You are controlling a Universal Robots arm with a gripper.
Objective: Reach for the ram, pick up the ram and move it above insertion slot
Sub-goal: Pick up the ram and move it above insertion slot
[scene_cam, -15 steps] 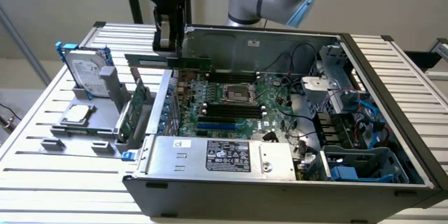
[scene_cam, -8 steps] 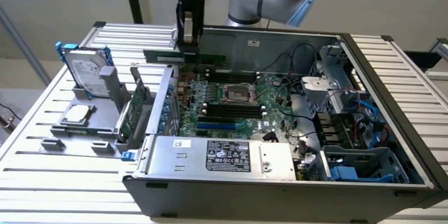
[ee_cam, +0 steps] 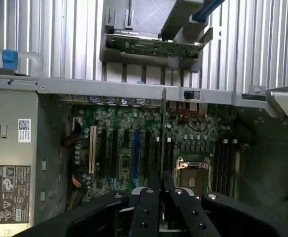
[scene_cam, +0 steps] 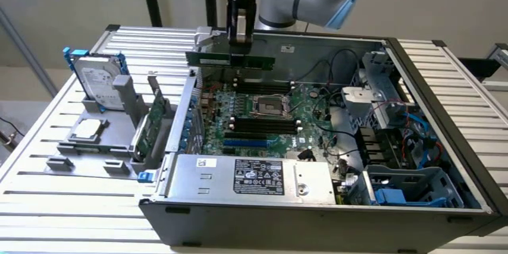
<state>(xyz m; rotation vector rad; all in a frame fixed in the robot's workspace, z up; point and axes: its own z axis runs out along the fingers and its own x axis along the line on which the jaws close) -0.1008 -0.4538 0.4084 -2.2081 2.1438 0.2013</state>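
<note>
I see my pincer (scene_cam: 240,41) clamped on the ram (scene_cam: 230,59), holding it level in the air above the open computer case (scene_cam: 317,212), over the motherboard (scene_cam: 262,117) near the case's far wall.

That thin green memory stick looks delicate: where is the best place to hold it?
Probably as here: the end effector pinches the ram mid-length on its two flat faces, coming from above the top edge. That leaves the bottom edge free and the long stick level.
</note>
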